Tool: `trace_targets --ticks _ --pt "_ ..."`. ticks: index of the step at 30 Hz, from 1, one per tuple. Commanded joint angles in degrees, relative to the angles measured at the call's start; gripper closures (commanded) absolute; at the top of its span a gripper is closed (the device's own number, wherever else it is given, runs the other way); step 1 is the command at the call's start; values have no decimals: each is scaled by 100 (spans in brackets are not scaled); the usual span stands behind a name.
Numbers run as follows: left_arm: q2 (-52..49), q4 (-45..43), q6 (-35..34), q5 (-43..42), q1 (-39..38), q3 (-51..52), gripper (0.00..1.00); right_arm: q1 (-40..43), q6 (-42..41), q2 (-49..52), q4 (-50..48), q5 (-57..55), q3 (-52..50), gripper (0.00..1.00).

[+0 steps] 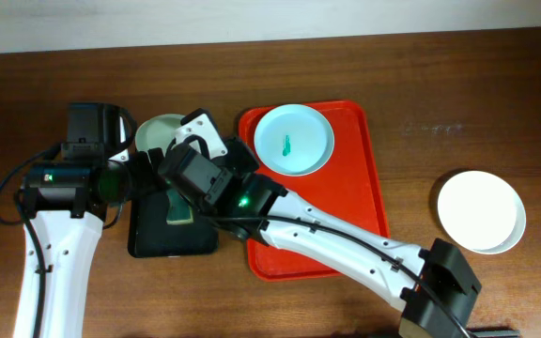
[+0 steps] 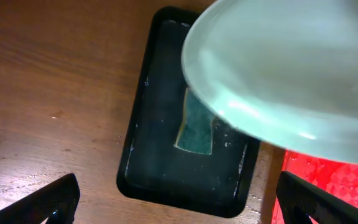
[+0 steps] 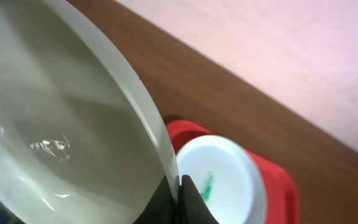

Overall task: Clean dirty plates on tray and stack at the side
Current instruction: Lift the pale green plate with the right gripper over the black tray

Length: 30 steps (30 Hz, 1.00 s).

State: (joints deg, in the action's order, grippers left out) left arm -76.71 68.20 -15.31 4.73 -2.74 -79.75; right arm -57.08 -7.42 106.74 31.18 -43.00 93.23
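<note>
My right gripper (image 3: pixel 179 190) is shut on the rim of the mint green plate (image 3: pixel 55 130) and holds it tilted in the air; overhead the plate (image 1: pixel 158 131) hangs above the far end of the black tray, with the right gripper (image 1: pixel 178 152) at its edge. In the left wrist view the plate (image 2: pixel 291 68) fills the upper right. My left gripper (image 2: pixel 179 205) is open and empty, just left of the plate (image 1: pixel 139 176). The pale blue plate (image 1: pixel 294 139) with a teal smear lies at the far end of the red-orange tray (image 1: pixel 364 188). The white plate (image 1: pixel 482 211) lies on the table at the right.
A black tray (image 1: pixel 148 239) holding a green sponge (image 2: pixel 196 127) lies left of the red tray, under both grippers. The right arm stretches diagonally across the red tray from the near right. The wall runs along the table's far edge.
</note>
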Motion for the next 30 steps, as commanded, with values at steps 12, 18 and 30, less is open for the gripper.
trace_targets --ticks 12,18,30 --pt "44 4 42 -28 4 -87 1 -302 555 -181 -264 -573 173 96" --pt "44 4 42 -28 4 -87 1 -302 557 -181 -278 -573 173 96" --pt "44 4 42 -28 4 -85 1 -295 555 -181 -275 -573 173 96"
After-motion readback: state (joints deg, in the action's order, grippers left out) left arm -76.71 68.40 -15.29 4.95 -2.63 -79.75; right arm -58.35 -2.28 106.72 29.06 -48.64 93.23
